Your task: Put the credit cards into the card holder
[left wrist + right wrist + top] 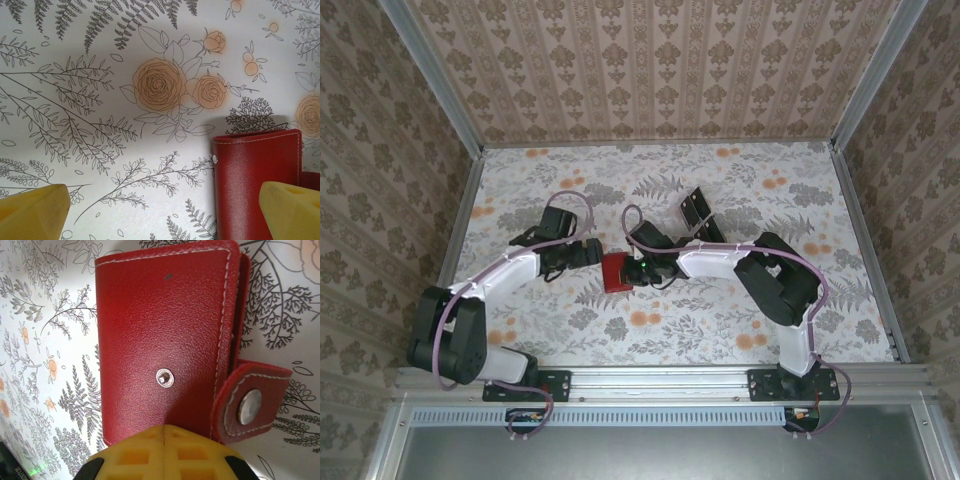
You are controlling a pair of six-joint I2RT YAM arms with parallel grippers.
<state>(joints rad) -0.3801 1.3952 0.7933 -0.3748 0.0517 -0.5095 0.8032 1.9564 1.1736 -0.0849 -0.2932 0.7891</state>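
Two robot arms reach toward each other over a floral-patterned tabletop (740,325) and meet at its middle. Between them lies the card holder (616,272), a small red wallet, folded shut and flat on the surface.

The left gripper (160,215) is spread wide. Its two yellow fingers (30,210) sit far apart at the lower corners of its wrist camera's view. The card holder lies in front of the right-hand finger, with its stitched edge and one small stud showing. Bare tabletop lies ahead of the other finger.

The right gripper (165,452) has its yellow fingers pressed together, with only a thin seam between them. Its tip is at the card holder's near edge, and I cannot tell whether it touches the leather. Straight ahead of this gripper, the wallet's red cover shows a metal snap stud (165,377) near its middle. To the gripper's right, the strap tab (250,407) sticks out unfastened, its round snap facing up.

Beyond the right gripper, apart from the wallet, a clear tray (698,212) with dark rectangles rests on the tabletop.
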